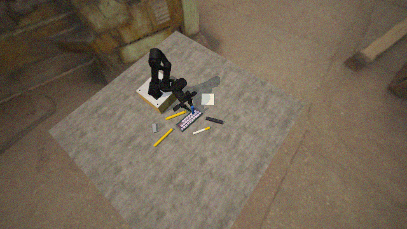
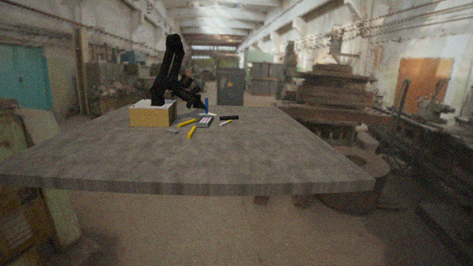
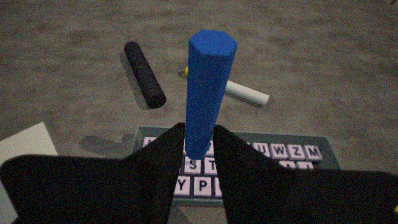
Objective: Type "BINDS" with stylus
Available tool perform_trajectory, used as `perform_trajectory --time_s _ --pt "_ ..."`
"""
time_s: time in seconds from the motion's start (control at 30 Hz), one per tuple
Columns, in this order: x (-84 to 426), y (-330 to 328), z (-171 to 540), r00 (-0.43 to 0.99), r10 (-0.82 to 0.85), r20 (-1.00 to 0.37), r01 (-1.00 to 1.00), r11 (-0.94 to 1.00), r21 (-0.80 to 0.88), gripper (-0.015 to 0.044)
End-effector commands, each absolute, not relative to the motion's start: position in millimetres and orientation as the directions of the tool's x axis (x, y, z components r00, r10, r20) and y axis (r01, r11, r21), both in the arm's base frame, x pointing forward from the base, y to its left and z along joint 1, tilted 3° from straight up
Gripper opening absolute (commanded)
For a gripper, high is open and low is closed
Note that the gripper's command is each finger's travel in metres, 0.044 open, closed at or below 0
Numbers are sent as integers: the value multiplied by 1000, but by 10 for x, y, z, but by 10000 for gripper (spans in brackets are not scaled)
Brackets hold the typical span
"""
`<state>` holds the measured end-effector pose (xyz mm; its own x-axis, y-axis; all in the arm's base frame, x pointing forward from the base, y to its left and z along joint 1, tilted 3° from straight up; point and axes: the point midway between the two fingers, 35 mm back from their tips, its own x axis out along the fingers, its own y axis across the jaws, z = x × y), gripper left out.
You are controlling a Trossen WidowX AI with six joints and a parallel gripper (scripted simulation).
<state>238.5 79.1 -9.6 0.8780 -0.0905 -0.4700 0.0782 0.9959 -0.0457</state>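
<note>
The blue stylus (image 1: pixel 193 110) (image 2: pixel 206 105) (image 3: pixel 209 85) stands nearly upright in my gripper (image 1: pixel 192 108) (image 2: pixel 205 107) (image 3: pixel 199 130), which is shut on it. Most of the stylus rises above the fingers in the wrist view. The keyboard (image 1: pixel 189 120) (image 2: pixel 205 121) (image 3: pixel 300 138) lies beneath. In the wrist view the lower end of the stylus shows just above the S key (image 3: pixel 192 166), with the T key to its right and the Y and P keys in the row nearer to me. Whether the tip touches a key cannot be told. My fingers hide several keys.
A black bar (image 1: pixel 214 120) (image 2: pixel 229 117) (image 3: pixel 145 75) and a white-and-yellow stick (image 1: pixel 200 131) (image 2: pixel 225 123) (image 3: pixel 247 93) lie beyond the keyboard. A pale square pad (image 1: pixel 210 100) (image 3: pixel 30 145), two yellow sticks (image 1: pixel 175 115) (image 1: pixel 163 137) and a grey block (image 1: pixel 154 128) (image 2: pixel 172 131) lie around it.
</note>
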Motion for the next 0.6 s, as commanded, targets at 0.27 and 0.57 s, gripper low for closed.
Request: perform_trajectory --time_s 0.27,0.57 --pt "2383 790 -153 878 -87 -471 74 996 -46 81" --pt "2383 788 -189 878 -87 -471 74 996 -46 81"
